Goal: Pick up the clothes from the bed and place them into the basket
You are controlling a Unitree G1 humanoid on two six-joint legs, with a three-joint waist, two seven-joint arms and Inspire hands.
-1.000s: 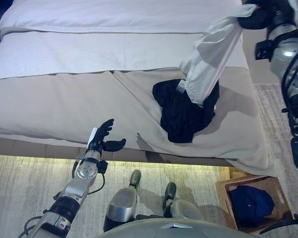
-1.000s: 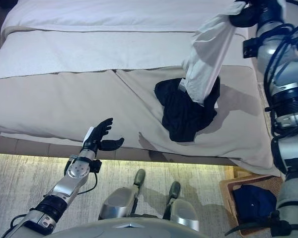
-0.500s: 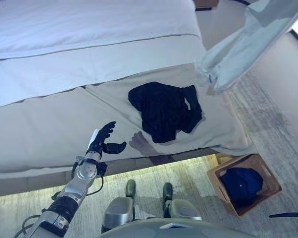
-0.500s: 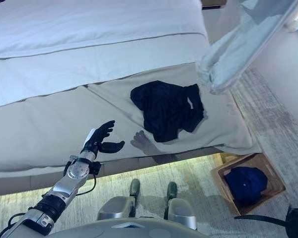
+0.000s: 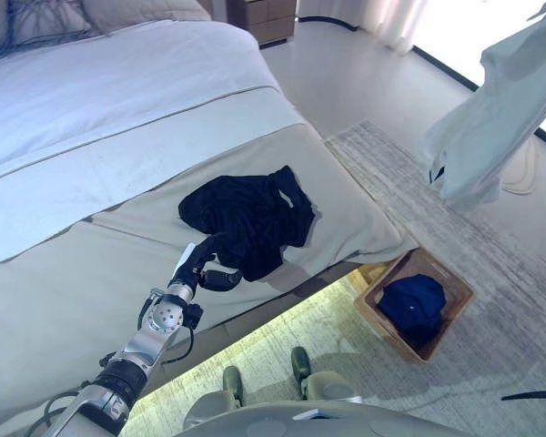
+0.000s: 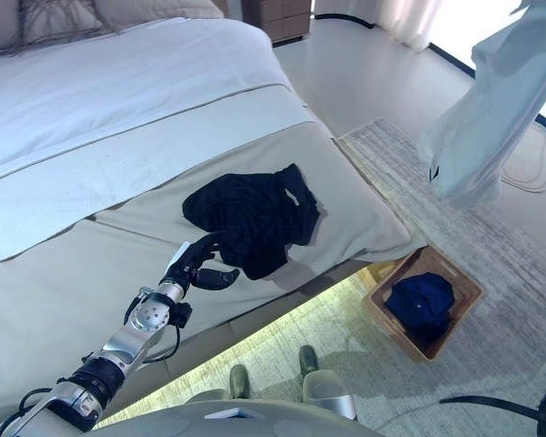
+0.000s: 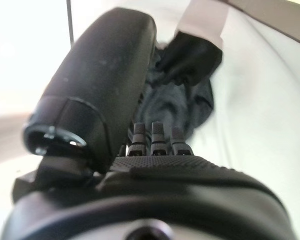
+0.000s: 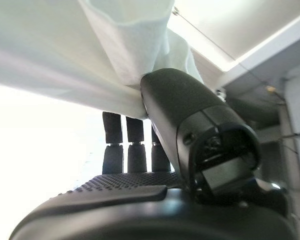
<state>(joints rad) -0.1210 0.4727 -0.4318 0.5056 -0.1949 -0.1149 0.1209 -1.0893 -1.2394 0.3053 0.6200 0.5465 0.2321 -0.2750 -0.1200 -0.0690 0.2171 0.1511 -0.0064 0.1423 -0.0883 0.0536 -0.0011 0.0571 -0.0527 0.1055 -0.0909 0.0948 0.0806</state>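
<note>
A white garment (image 5: 488, 111) hangs in the air at the right, over the rug and above the basket. My right hand (image 8: 176, 116) is shut on its top edge, thumb and fingers pinching the cloth (image 8: 125, 45). A black garment (image 5: 246, 217) lies crumpled on the beige bed cover (image 5: 91, 273) near the bed's corner. My left hand (image 5: 205, 266) is open and empty, with its fingers at the black garment's near edge; the garment also shows in the left wrist view (image 7: 172, 107). A wicker basket (image 5: 382, 326) stands on the floor by the bed's corner and holds a dark blue garment (image 5: 411, 302).
A grey rug (image 5: 500, 273) lies under the basket and along the bed's side. A wooden nightstand (image 5: 266, 13) stands at the far end of the bed. Pillows (image 5: 36, 20) lie at the head of the bed.
The camera has swung to the right. My right hand has carried the white garment off the bed and out over the rug near the basket. My left hand is now at the black garment's edge.
</note>
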